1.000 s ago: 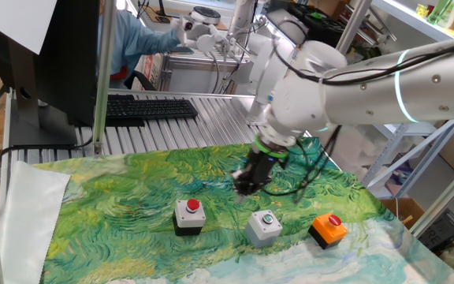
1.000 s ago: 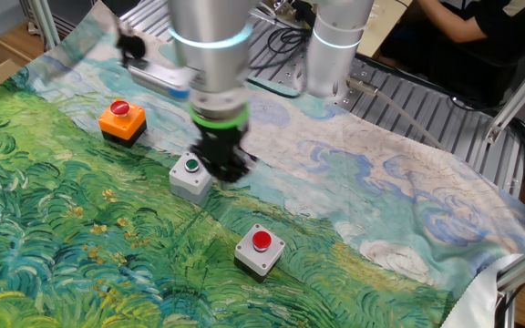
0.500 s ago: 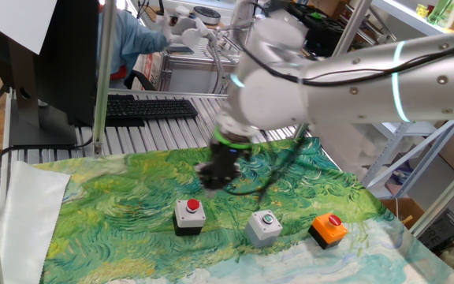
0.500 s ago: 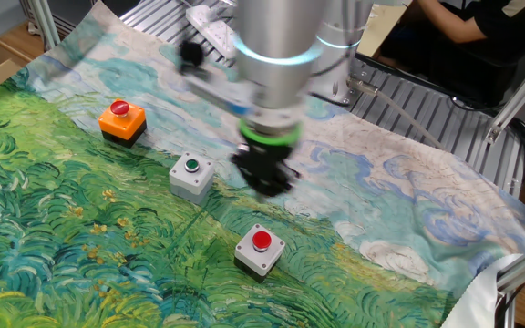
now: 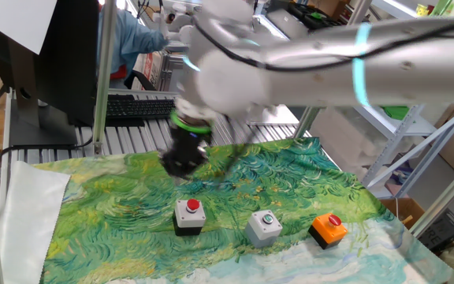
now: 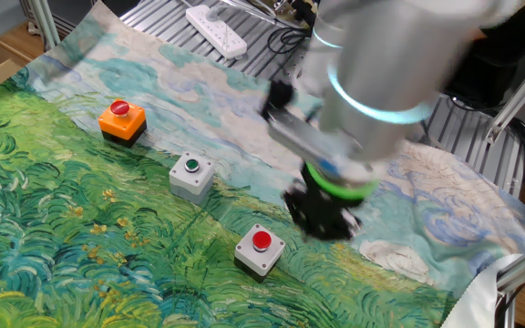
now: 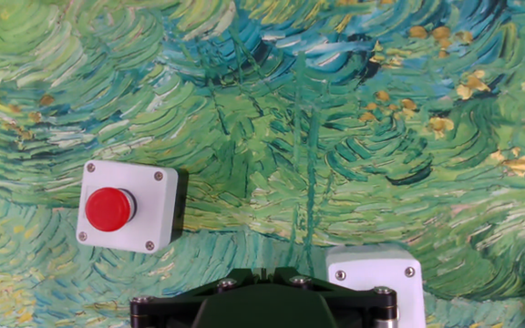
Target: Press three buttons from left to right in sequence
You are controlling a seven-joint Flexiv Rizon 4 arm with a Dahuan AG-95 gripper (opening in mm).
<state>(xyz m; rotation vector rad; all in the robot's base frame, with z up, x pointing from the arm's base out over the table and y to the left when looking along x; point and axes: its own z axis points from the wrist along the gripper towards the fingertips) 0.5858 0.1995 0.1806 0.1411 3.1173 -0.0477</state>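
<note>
Buttons [image 5: 260,222]: three, one per box.

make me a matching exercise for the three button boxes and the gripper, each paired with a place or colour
Column 1:
1. black-and-white box
2. grey box
3. orange box
4. gripper

Column 2:
A. middle of the row, green button
B. hangs above the cloth, behind the row in one fixed view
C. right end of the row in that view, red button
D. left end of the row in that view, red button

Pairs: 1-D, 2-A, 3-C, 4-B
</note>
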